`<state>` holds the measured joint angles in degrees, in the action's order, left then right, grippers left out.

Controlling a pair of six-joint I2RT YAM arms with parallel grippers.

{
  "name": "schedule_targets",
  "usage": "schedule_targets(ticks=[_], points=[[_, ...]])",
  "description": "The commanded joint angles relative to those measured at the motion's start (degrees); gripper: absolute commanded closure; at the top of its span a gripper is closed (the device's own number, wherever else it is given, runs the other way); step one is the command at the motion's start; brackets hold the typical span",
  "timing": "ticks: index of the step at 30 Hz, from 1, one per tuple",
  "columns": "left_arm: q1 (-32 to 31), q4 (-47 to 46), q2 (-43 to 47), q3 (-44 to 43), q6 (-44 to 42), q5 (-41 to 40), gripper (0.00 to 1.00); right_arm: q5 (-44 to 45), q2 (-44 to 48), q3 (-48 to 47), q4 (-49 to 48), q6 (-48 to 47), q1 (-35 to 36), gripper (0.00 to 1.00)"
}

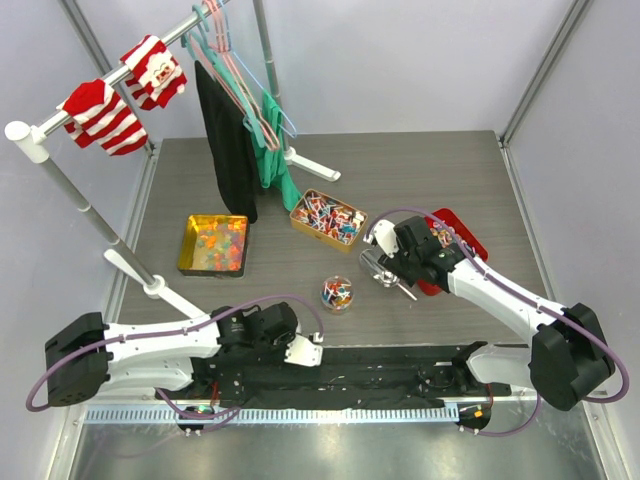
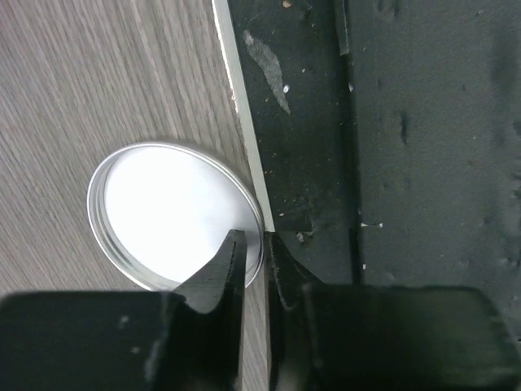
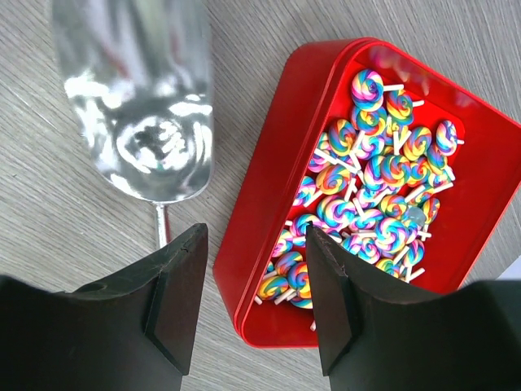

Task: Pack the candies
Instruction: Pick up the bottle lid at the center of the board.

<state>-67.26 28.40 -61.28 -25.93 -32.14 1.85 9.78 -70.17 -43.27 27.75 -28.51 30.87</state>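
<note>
A small clear jar (image 1: 337, 293) holding a few candies stands mid-table. Its round silver lid (image 2: 163, 212) lies at the table's near edge, and my left gripper (image 2: 254, 244) is shut on the lid's right rim, one finger inside and one outside. Colourful swirl lollipops (image 3: 374, 187) fill a red tin (image 3: 269, 204). My right gripper (image 3: 256, 244) hangs open astride that tin's left wall, holding nothing. A silver scoop (image 3: 138, 106) lies on the table just left of it. Gummies sit in a gold tin (image 1: 190, 250); striped candies fill another tin (image 1: 300, 215).
A clothes rack with hangers, a black garment (image 1: 225, 140), a green one (image 1: 272, 150) and striped socks (image 1: 105, 115) crosses the back left; its white feet (image 1: 165, 290) reach onto the table. A black mat (image 2: 407, 163) runs along the near edge.
</note>
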Motion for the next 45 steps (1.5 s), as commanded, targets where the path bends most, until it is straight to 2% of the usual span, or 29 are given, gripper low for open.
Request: schedule_targets(ticks=[1, 4, 10, 13, 14, 17, 21, 25, 31, 34, 36, 40, 44, 45], points=[[0.29, -4.58, 0.10, 0.01, -0.55, -2.20, 0.92, 0.41, 0.03, -0.33, -2.08, -0.14, -0.29, 0.44], [0.29, -4.06, 0.63, -0.78, -0.55, -2.20, 1.00, 0.59, 0.03, -0.33, -2.08, -0.14, -0.29, 0.44], [0.38, 0.15, 2.21, -4.56, -1.78, -0.53, 1.00, 0.94, 0.12, -0.77, -2.17, 0.47, -0.20, 0.43], [1.16, 2.44, 2.30, -8.51, -2.92, 0.25, 1.00, 0.68, 1.43, -2.08, -1.47, 1.61, -0.29, 0.40], [1.78, 4.27, 2.56, -11.22, -3.10, 1.13, 1.00, 0.59, 1.70, -2.61, -0.68, 1.79, -0.29, 0.36], [3.98, 8.92, 3.36, -18.59, -2.93, 4.21, 1.00, 1.11, 3.46, -5.06, 0.63, 2.23, -0.38, 0.35], [4.51, 12.10, 2.04, -28.54, -1.34, -3.06, 1.00, 3.22, 4.25, -5.87, 1.70, 1.62, -0.55, 0.34], [6.78, 15.97, -0.51, -40.91, -1.43, -14.74, 1.00, 5.77, 5.83, -4.90, 2.05, -0.75, -0.64, 0.34], [13.03, 23.45, 1.15, -49.03, -4.42, -16.09, 1.00, 6.83, 6.72, -4.63, 1.87, -1.98, -1.34, 0.34], [13.74, 25.73, 4.04, -51.23, -5.30, -13.64, 1.00, 6.83, 5.22, -5.77, 2.05, -1.72, -1.34, 0.34], [13.74, 27.31, 4.85, -53.59, -3.73, -7.67, 1.00, 6.66, 3.82, -6.74, 2.66, -1.55, -1.25, 0.34], [13.74, 32.75, 0.90, -60.98, 2.25, 2.79, 1.00, 6.04, 3.72, -9.02, 3.10, -2.33, -1.34, 0.34], [13.74, 32.94, -4.00, -66.07, 4.54, 9.30, 1.00, 5.43, 5.57, -10.43, 3.98, -3.92, -1.34, 0.33], [13.74, 33.03, -4.90, -68.70, 6.20, 13.06, 1.00, 5.25, 5.92, -10.87, 4.50, -4.18, -1.25, 0.34]])
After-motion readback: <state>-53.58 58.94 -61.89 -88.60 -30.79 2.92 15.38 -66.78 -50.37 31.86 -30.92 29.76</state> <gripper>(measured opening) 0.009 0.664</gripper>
